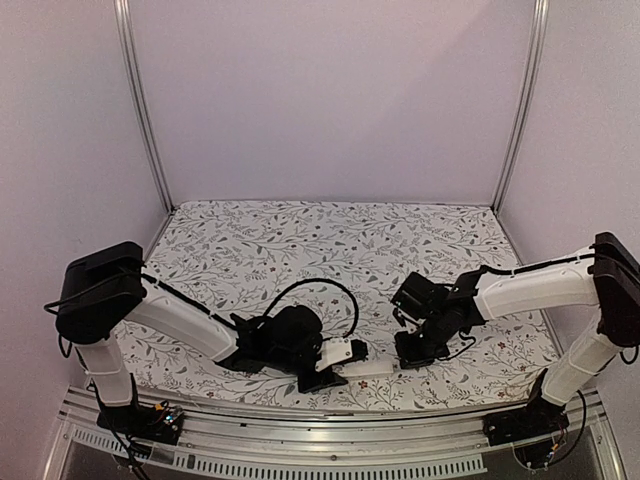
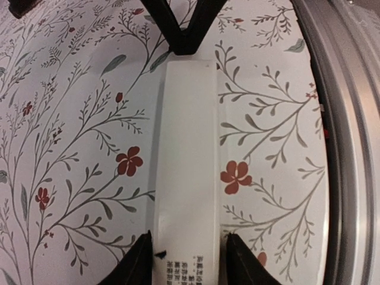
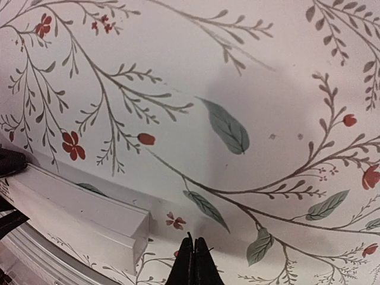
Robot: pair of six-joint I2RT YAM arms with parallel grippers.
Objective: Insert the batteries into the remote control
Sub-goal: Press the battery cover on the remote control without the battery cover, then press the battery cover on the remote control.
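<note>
The remote control (image 2: pixel 189 154) is a slim white bar lying flat on the floral cloth near the table's front edge (image 1: pixel 378 367). Printed text shows on its near end. My left gripper (image 2: pixel 190 240) straddles that end, open, with a thin gap showing between each black finger and the remote's sides. My right gripper (image 3: pixel 194 252) is shut and empty, its tips just off the remote's far end (image 3: pixel 83 217). From above, the two grippers (image 1: pixel 345 366) (image 1: pixel 408 350) face each other along the bar. The batteries are out of view.
A metal rail (image 2: pixel 350 148) runs along the table's front edge, right beside the remote. The floral cloth (image 1: pixel 300 250) stretches back to grey walls with aluminium posts (image 1: pixel 140 100).
</note>
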